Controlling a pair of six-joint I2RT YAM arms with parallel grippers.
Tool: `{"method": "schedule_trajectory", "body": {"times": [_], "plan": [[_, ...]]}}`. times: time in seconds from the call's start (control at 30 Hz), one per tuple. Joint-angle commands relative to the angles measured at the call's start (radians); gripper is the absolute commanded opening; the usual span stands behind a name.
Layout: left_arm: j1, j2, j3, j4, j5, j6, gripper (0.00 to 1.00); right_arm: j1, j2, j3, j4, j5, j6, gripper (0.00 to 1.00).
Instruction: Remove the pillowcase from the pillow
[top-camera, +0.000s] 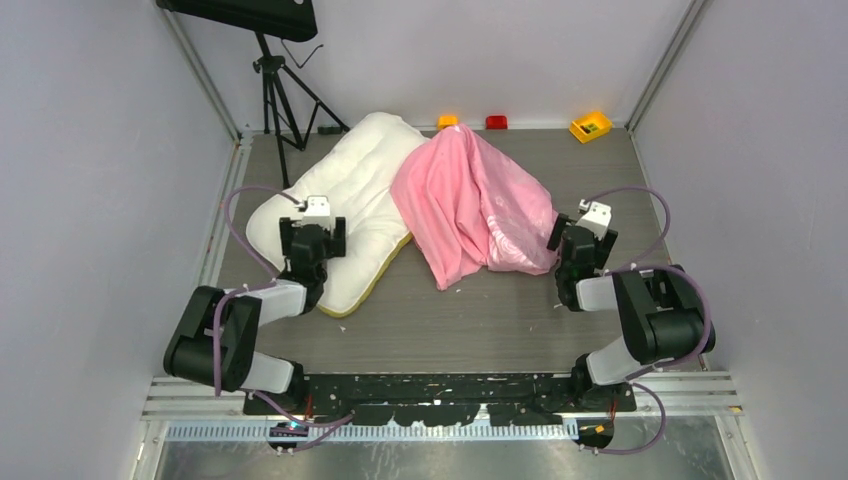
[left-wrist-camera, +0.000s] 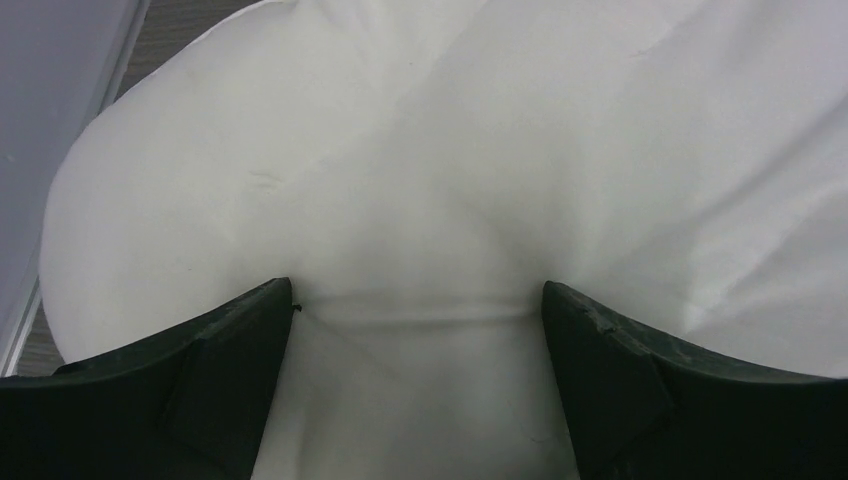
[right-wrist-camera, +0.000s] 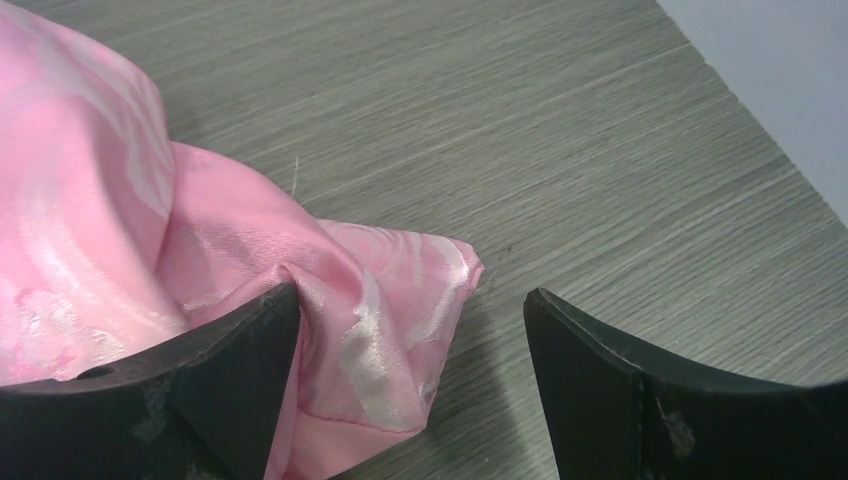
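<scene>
Pillow (top-camera: 345, 195): a white quilted cushion is seen lying flat and askew on the left half of the bench (top-camera: 480, 320), with a yellow trim showing along its near edge.
Pillowcase (top-camera: 480, 205): pink satin with pale roses is found bunched in a wrinkled heap at mid-bench, right of the pillow. Its left side is laid over the pillow's right edge. Whether any of the pillow is inside it cannot be told.
Left hand (left-wrist-camera: 415, 300): it is positioned over the near part of the pillow with the fingers spread wide. Both tips are pressed into the white cover, which is creased between them. Nothing is gripped.
Right hand (right-wrist-camera: 410, 293): it is held low at the right end of the pillowcase with the fingers apart. A folded corner of pink fabric lies against one finger (right-wrist-camera: 240, 350). The other finger is seen over bare bench, clear of the cloth. No grip is closed on it.
Far edge: an orange block (top-camera: 447, 121), a red block (top-camera: 496, 122) and a yellow bin (top-camera: 590, 125) are noted along the back wall.
Far left: a black tripod (top-camera: 275, 90) is recorded behind the pillow.
</scene>
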Motion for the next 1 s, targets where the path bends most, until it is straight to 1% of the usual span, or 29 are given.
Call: {"method": "schedule_trajectory", "body": {"times": [0.0,0.07,0.1,0.13,0.17,0.2,0.23,0.27,0.3,0.33,0.37,0.4,0.43,0.5,0.6,0.97], "plan": [[0.031,0.08,-0.023,0.212,0.032,0.079,0.95,-0.072,0.021,0.052,0.067,-0.117,0.04,0.87],[0.038,0.144,-0.03,0.322,0.001,0.086,0.96,-0.101,0.017,0.06,0.031,-0.16,0.062,0.86],[0.063,0.137,-0.021,0.297,0.019,0.061,0.98,-0.108,0.018,0.054,0.048,-0.165,0.063,0.87],[0.097,0.116,-0.01,0.221,0.082,0.026,0.98,-0.108,0.032,0.029,0.106,-0.179,0.063,0.88],[0.131,0.117,-0.017,0.215,0.135,-0.004,0.96,-0.109,0.069,-0.007,0.226,-0.17,0.045,0.89],[0.152,0.136,-0.05,0.304,0.176,-0.02,0.96,-0.101,0.061,0.001,0.198,-0.159,0.042,0.89],[0.161,0.167,-0.082,0.422,0.188,-0.017,0.95,-0.104,0.05,0.005,0.137,-0.164,0.058,0.9],[0.16,0.191,-0.099,0.466,0.192,-0.01,0.94,-0.102,0.069,-0.006,0.198,-0.159,0.047,0.9],[0.16,0.159,-0.095,0.404,0.208,-0.013,0.94,-0.098,0.067,-0.006,0.211,-0.15,0.04,0.9],[0.159,0.146,-0.078,0.34,0.216,-0.02,0.93,-0.097,0.055,-0.003,0.177,-0.148,0.048,0.9],[0.159,0.156,-0.065,0.336,0.22,-0.015,0.96,-0.097,0.059,-0.005,0.182,-0.147,0.048,0.91],[0.159,0.171,-0.077,0.397,0.212,-0.01,0.99,-0.096,0.067,-0.01,0.213,-0.148,0.041,0.91],[0.159,0.175,-0.087,0.418,0.21,-0.009,1.0,-0.096,0.061,-0.007,0.194,-0.15,0.042,0.91],[0.16,0.16,-0.069,0.353,0.219,-0.012,1.0,-0.096,0.061,-0.007,0.2,-0.151,0.041,0.92],[0.161,0.17,-0.077,0.387,0.212,-0.008,1.0,-0.096,0.061,-0.006,0.195,-0.16,0.038,0.92],[0.16,0.168,-0.071,0.371,0.216,-0.011,1.0,-0.097,0.063,-0.008,0.202,-0.162,0.036,0.93]]}}
